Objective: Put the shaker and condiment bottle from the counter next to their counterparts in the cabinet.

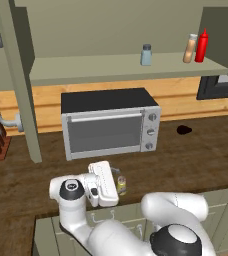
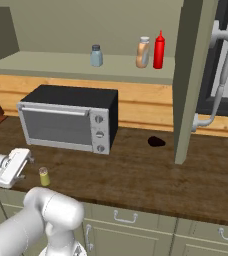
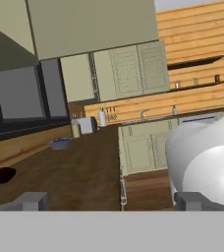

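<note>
The bottle is already on the cabinet shelf by the red squeeze bottle, so I'm after the shaker, which stands on the counter just beside my gripper. From these angles I can't tell how wide the fingers are; they grip nothing. I want them straddling it squarely before closing, since it looks easy to tip over.

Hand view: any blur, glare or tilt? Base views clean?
Hand view: rolled, so the counter and distant cabinets slant; far shelf items small and soft; bright glare on the arm at right. Left base view: sharp, flat even light; the shaker is partly hidden by the hand. Right base view: sharp, the shaker stands unobstructed.
</note>
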Controlling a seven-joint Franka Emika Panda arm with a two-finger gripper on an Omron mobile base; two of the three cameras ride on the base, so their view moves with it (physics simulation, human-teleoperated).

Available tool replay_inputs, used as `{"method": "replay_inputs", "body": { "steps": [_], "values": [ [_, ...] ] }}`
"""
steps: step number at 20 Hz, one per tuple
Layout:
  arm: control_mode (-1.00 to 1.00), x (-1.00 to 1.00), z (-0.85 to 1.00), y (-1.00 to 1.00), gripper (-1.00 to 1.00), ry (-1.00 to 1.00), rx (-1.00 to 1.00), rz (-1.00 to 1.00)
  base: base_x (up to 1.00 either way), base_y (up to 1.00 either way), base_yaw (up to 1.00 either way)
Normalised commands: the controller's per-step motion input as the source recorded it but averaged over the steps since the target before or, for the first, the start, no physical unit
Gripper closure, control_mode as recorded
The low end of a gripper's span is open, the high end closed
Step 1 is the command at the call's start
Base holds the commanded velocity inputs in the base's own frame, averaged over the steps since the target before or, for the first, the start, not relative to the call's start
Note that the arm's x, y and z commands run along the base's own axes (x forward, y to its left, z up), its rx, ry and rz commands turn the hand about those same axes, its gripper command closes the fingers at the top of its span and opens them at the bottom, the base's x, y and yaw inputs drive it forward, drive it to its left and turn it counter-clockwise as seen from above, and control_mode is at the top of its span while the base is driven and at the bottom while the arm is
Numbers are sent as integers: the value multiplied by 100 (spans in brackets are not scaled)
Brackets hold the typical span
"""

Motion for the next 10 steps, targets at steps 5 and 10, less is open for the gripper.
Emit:
{"method": "replay_inputs", "body": {
  "steps": [5, 10],
  "values": [
    [-100, 10, -4, 0, -100, 0, 11, 5, 0, 0, 0],
    [-100, 1, -35, 1, -100, 1, 4, 9, 0, 0, 0]
  ]
}}
